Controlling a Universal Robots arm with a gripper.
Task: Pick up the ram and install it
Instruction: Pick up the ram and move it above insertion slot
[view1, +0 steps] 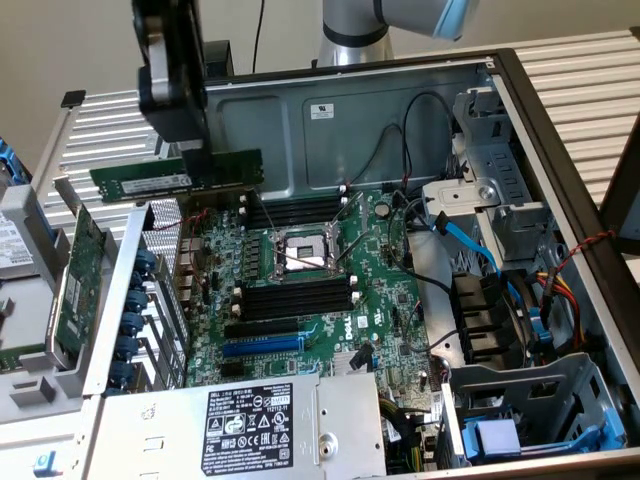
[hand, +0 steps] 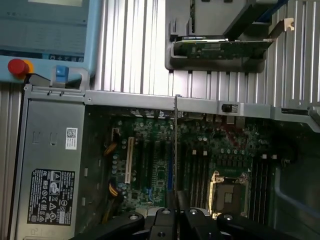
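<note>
1. Where the black gripper (view1: 197, 165) hangs at the exterior view's upper left, it is seen pointed straight down, with its fingers closed on the two flat faces of the ram (view1: 140, 182).
2. The ram is held in the air above the open computer case (view1: 380, 110), with its long edge roughly level. Nothing but the fingers is touched by it.
3. The stick is gripped off-centre. The longer part, with the white label, juts toward the exterior view's left, and a shorter end shows toward the exterior view's right.
4. A grey section of the arm (view1: 350, 30), capped in pale blue, is seen behind the case's rear wall, well apart from the gripper.
5. In the wrist view, the ram (hand: 175, 145) is seen edge-on as a thin line running out from the gripper (hand: 176, 197) over the motherboard (hand: 155, 165) as far as the case rim (hand: 150, 97).
6. On the motherboard (view1: 380, 300) below, two banks of black memory slots (view1: 300, 212) with white end clips are laid on either side of the processor socket (view1: 305, 252). No stick is seated in them.
7. A green expansion card (view1: 78, 280) with a metal bracket is stood outside the case at the exterior view's left. A labelled power supply (view1: 250, 425) is mounted along the near edge.
</note>
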